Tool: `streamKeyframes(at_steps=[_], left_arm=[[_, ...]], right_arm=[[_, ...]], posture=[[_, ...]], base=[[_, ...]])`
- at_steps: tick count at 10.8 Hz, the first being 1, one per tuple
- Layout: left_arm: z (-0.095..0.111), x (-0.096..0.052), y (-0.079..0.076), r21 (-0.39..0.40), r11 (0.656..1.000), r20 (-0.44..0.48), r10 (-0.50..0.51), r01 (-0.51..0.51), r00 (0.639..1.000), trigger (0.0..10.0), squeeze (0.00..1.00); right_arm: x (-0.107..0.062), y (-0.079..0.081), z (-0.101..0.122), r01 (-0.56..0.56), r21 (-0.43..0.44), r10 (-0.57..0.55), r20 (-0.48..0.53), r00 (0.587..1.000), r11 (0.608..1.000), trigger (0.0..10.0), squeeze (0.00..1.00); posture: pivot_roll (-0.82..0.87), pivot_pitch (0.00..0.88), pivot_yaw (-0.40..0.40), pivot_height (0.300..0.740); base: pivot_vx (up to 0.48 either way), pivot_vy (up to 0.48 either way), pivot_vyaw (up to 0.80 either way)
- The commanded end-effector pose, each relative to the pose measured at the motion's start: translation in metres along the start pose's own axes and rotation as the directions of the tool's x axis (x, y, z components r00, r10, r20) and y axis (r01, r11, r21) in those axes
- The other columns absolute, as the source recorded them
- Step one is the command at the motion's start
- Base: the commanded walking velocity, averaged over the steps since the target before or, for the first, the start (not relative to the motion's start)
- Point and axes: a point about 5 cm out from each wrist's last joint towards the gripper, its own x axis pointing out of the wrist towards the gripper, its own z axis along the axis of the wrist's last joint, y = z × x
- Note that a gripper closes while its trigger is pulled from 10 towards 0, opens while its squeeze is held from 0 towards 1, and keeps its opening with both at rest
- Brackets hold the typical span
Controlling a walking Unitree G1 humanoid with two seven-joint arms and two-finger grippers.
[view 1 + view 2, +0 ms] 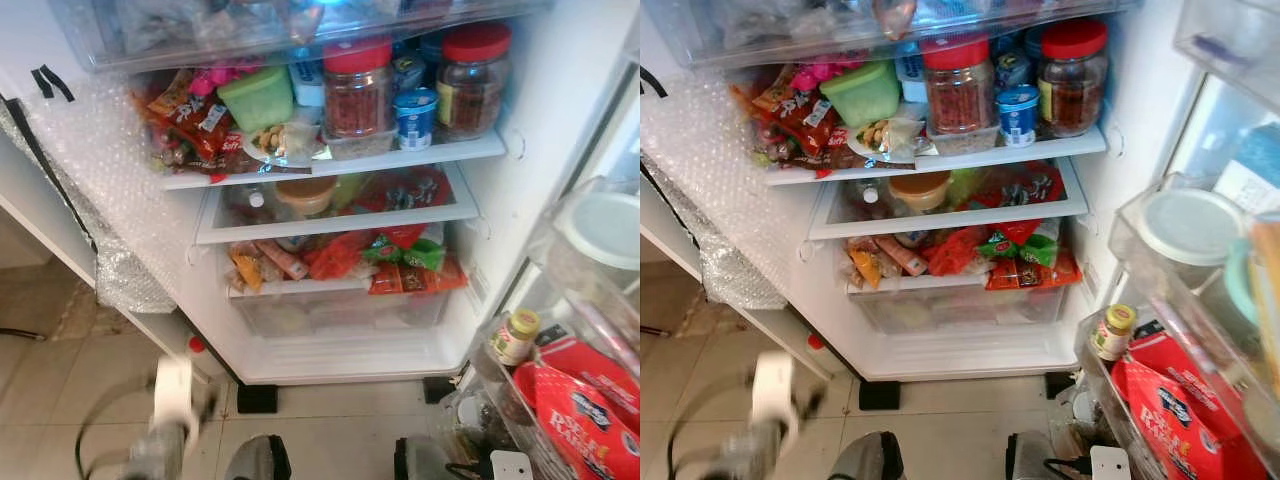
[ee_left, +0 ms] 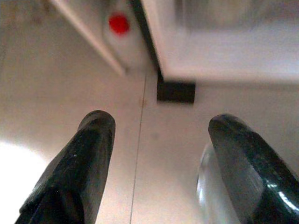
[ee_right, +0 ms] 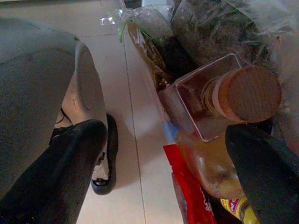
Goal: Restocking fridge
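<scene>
The fridge point(image 1: 530, 160) stands open before me. Its top shelf holds two red-lidded jars point(image 1: 357, 88), a green tub point(image 1: 257, 97), a blue-lidded cup point(image 1: 415, 118) and snack packets point(image 1: 185, 120). Lower shelves carry an orange-lidded tub point(image 1: 305, 193) and more packets point(image 1: 340, 258). My left arm point(image 1: 170, 410) is a blur low at the left over the floor; my left gripper point(image 2: 161, 123) is open with nothing in it. My right gripper point(image 3: 166, 133) is open above groceries on the fridge door's bottom shelf: a square glass bottle with a cork stopper point(image 3: 247, 93), a yellow bottle point(image 3: 210, 163) and a red packet point(image 3: 191, 200).
The door shelf point(image 1: 500, 385) at my right holds a small yellow-lidded jar point(image 1: 515, 336) and a red packet point(image 1: 585, 400). Bubble wrap point(image 1: 110, 200) covers the surface left of the fridge. A red-capped bottle point(image 2: 119, 23) stands by the fridge's black foot point(image 2: 176, 92). My own leg point(image 3: 37, 84) is beside the groceries.
</scene>
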Motion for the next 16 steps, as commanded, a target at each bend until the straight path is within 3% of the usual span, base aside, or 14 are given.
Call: streamKeyframes(at_steps=[1,5,11,16], left_arm=[[-0.018,-0.004,0.003,0.033,0.999,-0.085,0.017,-0.014,0.996,10.0,0.00],[-0.047,-0.012,0.003,0.017,0.999,-0.179,0.034,-0.032,0.983,10.0,0.00],[-0.049,-0.013,0.011,0.017,0.999,-0.184,0.048,-0.046,0.982,10.0,0.00],[-0.052,-0.014,0.004,0.017,1.000,-0.184,0.023,-0.020,0.983,10.0,0.00]], right_arm=[[-0.001,0.018,-0.002,-0.062,0.011,0.062,-0.006,0.998,0.998,10.0,0.00],[-0.001,0.018,-0.003,-0.063,0.022,0.064,-0.002,0.998,0.998,10.0,0.00],[-0.001,0.017,-0.001,-0.062,0.033,0.062,-0.005,0.998,0.998,10.0,0.00],[0.000,0.014,-0.001,-0.064,0.037,0.064,-0.004,0.998,0.997,10.0,0.00]], posture=[[-0.15,0.064,0.159,0.637],[-0.14,0.078,0.159,0.637],[-0.14,0.104,0.155,0.637],[-0.14,0.091,0.142,0.637]], base=[[0.000,0.307,0.00],[0.000,0.448,0.00],[0.000,0.436,0.00],[0.000,0.367,0.00]])
